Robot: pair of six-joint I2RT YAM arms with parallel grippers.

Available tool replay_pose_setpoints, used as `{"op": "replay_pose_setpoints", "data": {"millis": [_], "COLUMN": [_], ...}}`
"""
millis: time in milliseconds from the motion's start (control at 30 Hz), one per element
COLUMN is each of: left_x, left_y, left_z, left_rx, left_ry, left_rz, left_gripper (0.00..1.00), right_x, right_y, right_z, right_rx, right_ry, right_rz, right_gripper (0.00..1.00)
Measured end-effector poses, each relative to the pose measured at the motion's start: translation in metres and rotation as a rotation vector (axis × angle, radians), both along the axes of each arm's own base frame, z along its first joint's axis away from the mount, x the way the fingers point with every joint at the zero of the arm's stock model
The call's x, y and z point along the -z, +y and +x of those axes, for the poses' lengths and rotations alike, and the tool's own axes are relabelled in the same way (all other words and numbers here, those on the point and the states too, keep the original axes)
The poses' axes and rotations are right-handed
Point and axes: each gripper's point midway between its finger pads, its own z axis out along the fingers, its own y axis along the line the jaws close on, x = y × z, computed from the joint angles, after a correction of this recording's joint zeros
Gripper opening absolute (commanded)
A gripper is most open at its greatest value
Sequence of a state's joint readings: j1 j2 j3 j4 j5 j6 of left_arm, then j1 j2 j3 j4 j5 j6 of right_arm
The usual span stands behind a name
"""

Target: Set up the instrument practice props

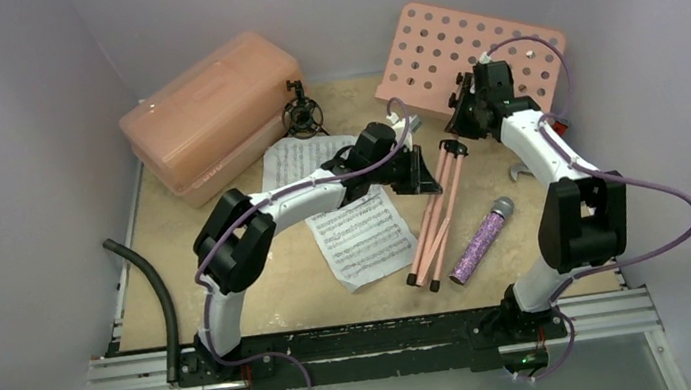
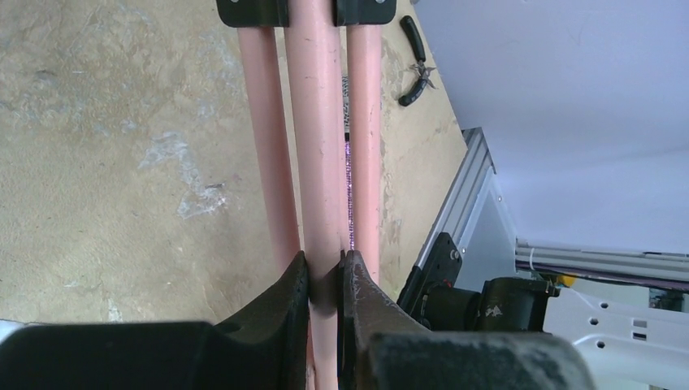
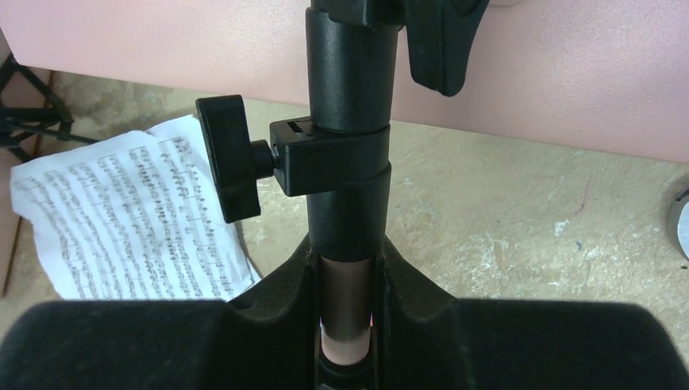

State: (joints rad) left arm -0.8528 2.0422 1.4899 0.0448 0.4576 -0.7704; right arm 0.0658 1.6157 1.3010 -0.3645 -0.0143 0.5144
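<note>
Pink music stand [image 1: 437, 218] lies flat on the tabletop [image 1: 284, 294]. Its legs are folded toward the near edge and its perforated desk [image 1: 433, 47] is propped against the back wall. Left tool [image 1: 416, 174] sits on the legs just below the hub; right tool [image 1: 467, 113] sits on the shaft close to the desk. Two sheet-music pages [image 1: 364, 238] lie left of the legs, and the purple microphone [image 1: 479, 243] lies just right of them. Shock-mount mini tripod [image 1: 303, 115] stands at the back beside the pink case [image 1: 210, 112].

Left wrist: left tool [image 2: 325, 264] is clamped on the middle tube [image 2: 317, 122], with an outer leg on each side. Pliers [image 2: 414, 69] lie further off on the tabletop.

Right wrist: right tool [image 3: 348, 252] is clamped on the shaft just under the black clamp collar [image 3: 333, 154], whose knob [image 3: 227, 158] sticks out sideways. One page is visible behind it.

Judged step: both tools have the stand, ready to raise it and open the legs. To do it well, the right grip should stay firm under the collar as the pivot. Both ends should lift together so the desk doesn't scrape the wall. The leg tips should swing clear of the microphone and pages. A thin, smooth tube may slip or twist in the left grip, so the move should be slow.
</note>
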Motion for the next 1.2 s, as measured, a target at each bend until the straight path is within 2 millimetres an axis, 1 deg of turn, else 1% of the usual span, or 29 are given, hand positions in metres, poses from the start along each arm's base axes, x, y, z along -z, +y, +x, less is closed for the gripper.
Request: {"op": "replay_pose_setpoints", "data": {"millis": [133, 267, 400, 667, 767, 933, 1033, 1200], "left_x": [-0.010, -0.024, -0.042, -0.082, -0.096, -0.104, -0.101, -0.095], "left_y": [0.001, 0.004, 0.006, 0.010, 0.013, 0.016, 0.017, 0.016], "left_z": [-0.001, 0.001, 0.005, 0.010, 0.014, 0.018, 0.018, 0.014], "left_rx": [0.000, -0.013, -0.015, -0.003, -0.007, -0.005, 0.004, 0.029], "left_ry": [-0.010, -0.042, -0.100, -0.274, -0.349, -0.413, -0.436, -0.470], "left_rz": [-0.012, -0.026, -0.049, -0.103, -0.114, -0.123, -0.118, -0.100], "left_gripper": [0.00, 0.00, 0.00, 0.00, 0.00, 0.00, 0.00, 0.00], "right_x": [-0.014, -0.039, -0.072, -0.147, -0.170, -0.192, -0.197, -0.200], "right_y": [0.007, 0.019, 0.030, 0.042, 0.048, 0.057, 0.062, 0.068], "right_z": [0.000, 0.005, 0.007, -0.002, -0.004, -0.009, -0.019, -0.030], "right_rx": [-0.052, -0.115, -0.181, -0.261, -0.290, -0.334, -0.371, -0.427], "right_ry": [-0.034, -0.095, -0.190, -0.420, -0.502, -0.613, -0.672, -0.760], "right_rz": [0.020, 0.052, 0.077, 0.107, 0.106, 0.080, 0.062, 0.036], "right_gripper": [0.00, 0.00, 0.00, 0.00, 0.00, 0.00, 0.00, 0.00]}}
